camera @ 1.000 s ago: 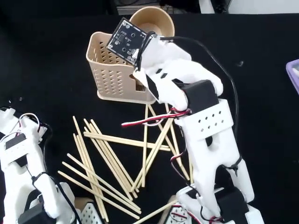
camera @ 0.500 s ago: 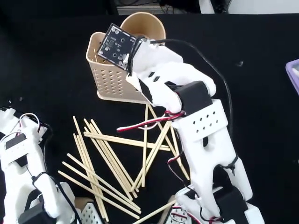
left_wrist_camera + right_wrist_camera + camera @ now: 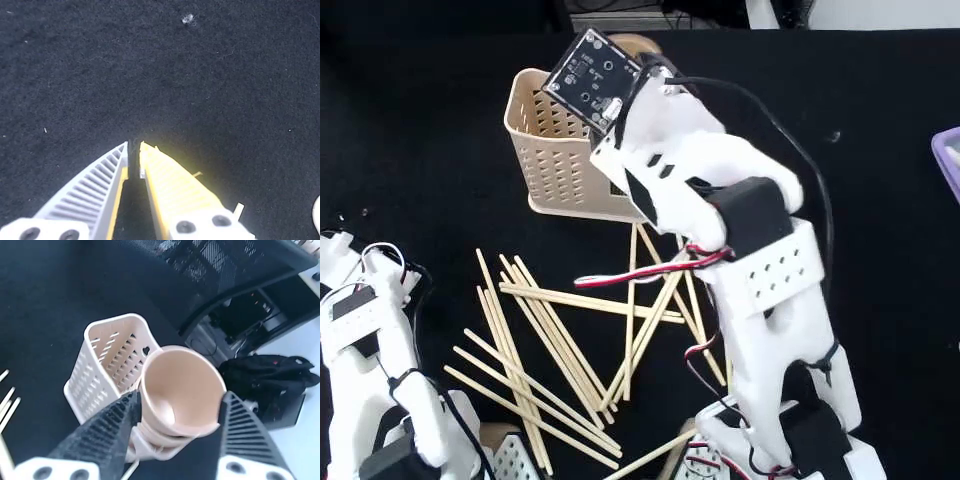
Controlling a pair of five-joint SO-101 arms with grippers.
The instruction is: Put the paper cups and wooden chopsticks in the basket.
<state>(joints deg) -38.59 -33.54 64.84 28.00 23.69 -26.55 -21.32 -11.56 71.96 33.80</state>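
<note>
My right gripper (image 3: 181, 397) is part open around a tan paper cup (image 3: 182, 390), one finger on each side of it. The cup hangs tilted over the far right corner of the beige slotted basket (image 3: 100, 375), its mouth facing the camera. More cup rims (image 3: 160, 449) show just beneath it at the basket's corner. In the high view the wrist camera board covers nearly all of the cup (image 3: 636, 42), above the basket (image 3: 555, 150). Several wooden chopsticks (image 3: 560, 335) lie scattered on the black table in front of the basket. My left gripper (image 3: 134, 147) is shut and empty, low over the bare cloth at the near left.
The left arm (image 3: 360, 340) stands at the near left edge. A purple object (image 3: 950, 160) sits at the table's right edge. Wires (image 3: 640, 265) hang from the right arm over the chopsticks. Behind the table are a mesh chair (image 3: 225, 265) and a dark bag (image 3: 270, 375).
The right wrist swung left over the basket, then back and tipped further over. The cup, earlier plainly visible behind the basket, now sits under the camera board. The left arm has not moved.
</note>
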